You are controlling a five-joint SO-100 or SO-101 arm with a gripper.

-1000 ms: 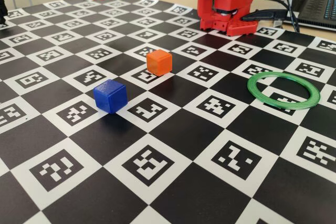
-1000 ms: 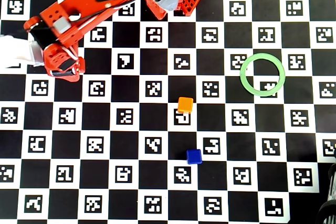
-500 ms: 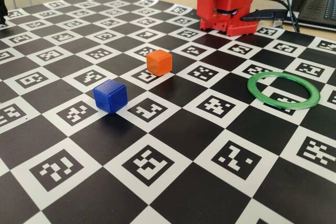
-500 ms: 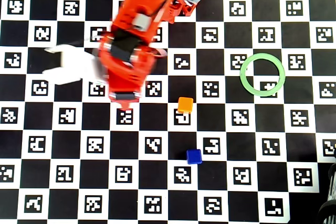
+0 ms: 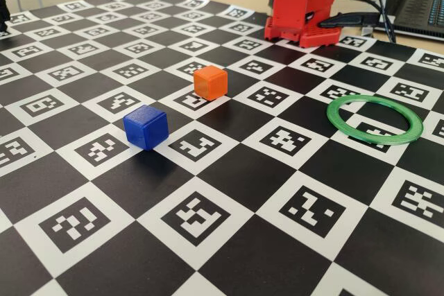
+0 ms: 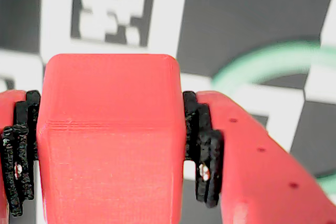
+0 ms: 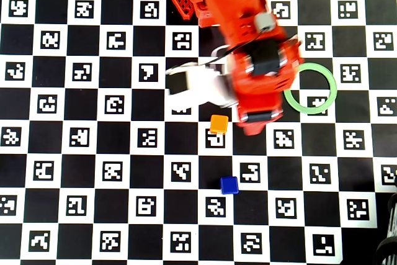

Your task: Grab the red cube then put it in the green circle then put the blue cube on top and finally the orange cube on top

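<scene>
- On my wrist view the gripper (image 6: 110, 140) is clamped on the red cube (image 6: 110, 140); the black pads (image 6: 202, 148) press flat against both of its side faces, and the cube fills about a third of the picture.
- Behind the cube in that same view I see a blurred arc of the green circle (image 6: 268, 59) at upper right, lying on the checkered marker board (image 6: 252, 9). The cube is not over the ring's middle there; the ring sits to its right.
- From overhead, the arm (image 7: 248, 48) reaches down from its base at the top edge, and its front end overlaps the left edge of the green circle (image 7: 329, 100). I cannot see the red cube from this camera; the arm's body covers it.
- The orange cube (image 7: 218, 123) sits on the board just left of the arm's lower end, apart from it. The blue cube (image 7: 229, 185) rests further toward the bottom of the overhead view, well apart from the ring.
- In the fixed view, only the arm's base (image 5: 303, 5) shows at the far edge of the board. The orange cube (image 5: 209, 82) and blue cube (image 5: 146, 127) stand upright on the board, near each other, and the green circle (image 5: 399, 134) lies flat to the right with nothing in it.
</scene>
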